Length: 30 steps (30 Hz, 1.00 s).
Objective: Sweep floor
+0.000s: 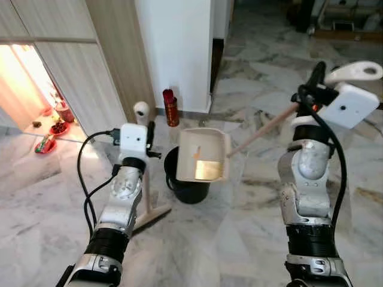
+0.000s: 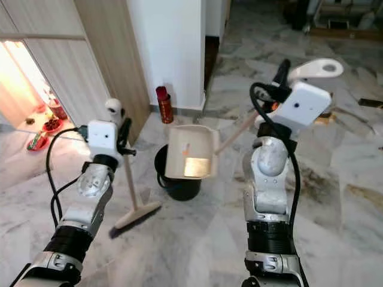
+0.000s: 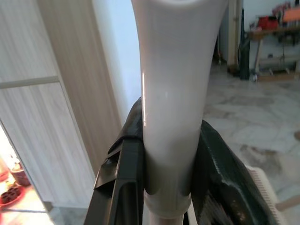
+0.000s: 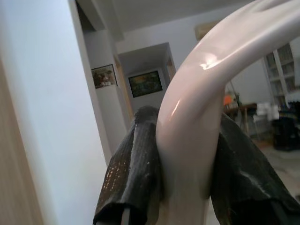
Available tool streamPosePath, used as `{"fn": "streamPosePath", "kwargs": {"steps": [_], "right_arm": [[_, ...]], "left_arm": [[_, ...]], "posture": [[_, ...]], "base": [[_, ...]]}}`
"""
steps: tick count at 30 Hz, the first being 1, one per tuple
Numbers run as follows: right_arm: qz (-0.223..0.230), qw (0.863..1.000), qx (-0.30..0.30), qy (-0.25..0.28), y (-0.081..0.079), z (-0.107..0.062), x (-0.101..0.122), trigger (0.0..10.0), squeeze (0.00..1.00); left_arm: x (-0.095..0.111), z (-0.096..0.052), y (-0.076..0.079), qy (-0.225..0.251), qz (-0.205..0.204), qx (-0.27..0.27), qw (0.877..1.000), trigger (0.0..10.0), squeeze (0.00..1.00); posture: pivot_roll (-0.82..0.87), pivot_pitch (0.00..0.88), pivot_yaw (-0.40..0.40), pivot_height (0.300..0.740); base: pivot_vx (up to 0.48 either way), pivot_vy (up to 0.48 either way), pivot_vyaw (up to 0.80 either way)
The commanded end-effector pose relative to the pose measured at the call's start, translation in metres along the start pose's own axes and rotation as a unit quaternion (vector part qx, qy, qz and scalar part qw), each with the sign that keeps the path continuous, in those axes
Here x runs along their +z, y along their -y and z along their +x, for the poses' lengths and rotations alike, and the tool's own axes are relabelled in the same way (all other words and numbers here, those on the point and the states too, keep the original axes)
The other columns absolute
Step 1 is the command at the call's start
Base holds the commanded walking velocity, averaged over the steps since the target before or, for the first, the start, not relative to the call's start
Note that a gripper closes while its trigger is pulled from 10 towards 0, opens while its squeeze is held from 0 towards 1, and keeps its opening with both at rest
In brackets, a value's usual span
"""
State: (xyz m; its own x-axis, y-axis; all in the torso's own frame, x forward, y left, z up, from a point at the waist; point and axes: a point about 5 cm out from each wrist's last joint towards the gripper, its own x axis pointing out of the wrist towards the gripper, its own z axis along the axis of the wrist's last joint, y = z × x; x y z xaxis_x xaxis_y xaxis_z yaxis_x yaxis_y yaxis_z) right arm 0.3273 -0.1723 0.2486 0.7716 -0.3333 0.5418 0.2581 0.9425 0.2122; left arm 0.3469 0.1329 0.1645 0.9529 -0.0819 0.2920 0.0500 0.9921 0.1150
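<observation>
Head views first: dustpan (image 1: 204,154) hangs tipped over a black bin (image 1: 188,188) mid-floor, its long handle running right to the right gripper (image 1: 316,78); the broom (image 2: 128,179) stands left, head on the marble floor (image 1: 239,239), held by the left gripper (image 2: 124,133). Both look light, stiff plastic, probably slick, so gripping high on the handles seems sensible. A red canister (image 1: 171,107) stands farther off by the white wall (image 1: 173,48). Left wrist view: black fingers (image 3: 119,187) clamp the pale broom handle. Right wrist view: fingers (image 4: 136,164) pinch the dustpan's curved handle.
</observation>
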Motion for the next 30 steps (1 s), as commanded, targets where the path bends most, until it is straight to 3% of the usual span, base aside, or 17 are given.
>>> {"fn": "streamPosePath", "kwargs": {"steps": [1, 19, 22, 30], "right_arm": [[0.028, 0.999, 0.014, 0.044, -0.013, 0.004, 0.018, 10.0, 0.0], [0.028, 0.999, 0.014, 0.044, -0.013, 0.004, 0.018, 10.0, 0.0], [0.043, 0.997, 0.046, 0.046, -0.023, 0.005, 0.021, 10.0, 0.0], [0.044, 0.997, 0.05, 0.043, -0.024, 0.004, 0.02, 10.0, 0.0]], "left_arm": [[0.008, 0.004, -0.01, 0.019, 0.015, 0.01, 1.0, 10.0, 0.0], [0.008, 0.004, -0.01, 0.019, 0.015, 0.01, 1.0, 10.0, 0.0], [0.008, 0.004, -0.01, 0.02, 0.016, 0.017, 1.0, 10.0, 0.0], [0.007, 0.004, -0.01, 0.02, 0.017, 0.017, 1.0, 10.0, 0.0]], "posture": [[0.0, 0.0, 0.038, 0.74], [0.0, 0.0, 0.038, 0.74], [-0.01, 0.0, 0.02, 0.74], [-0.01, 0.0, 0.019, 0.74]], "base": [[0.27, 0.0, 0.0], [0.27, 0.0, 0.0], [0.27, 0.0, 0.0], [0.269, 0.0, 0.0]]}}
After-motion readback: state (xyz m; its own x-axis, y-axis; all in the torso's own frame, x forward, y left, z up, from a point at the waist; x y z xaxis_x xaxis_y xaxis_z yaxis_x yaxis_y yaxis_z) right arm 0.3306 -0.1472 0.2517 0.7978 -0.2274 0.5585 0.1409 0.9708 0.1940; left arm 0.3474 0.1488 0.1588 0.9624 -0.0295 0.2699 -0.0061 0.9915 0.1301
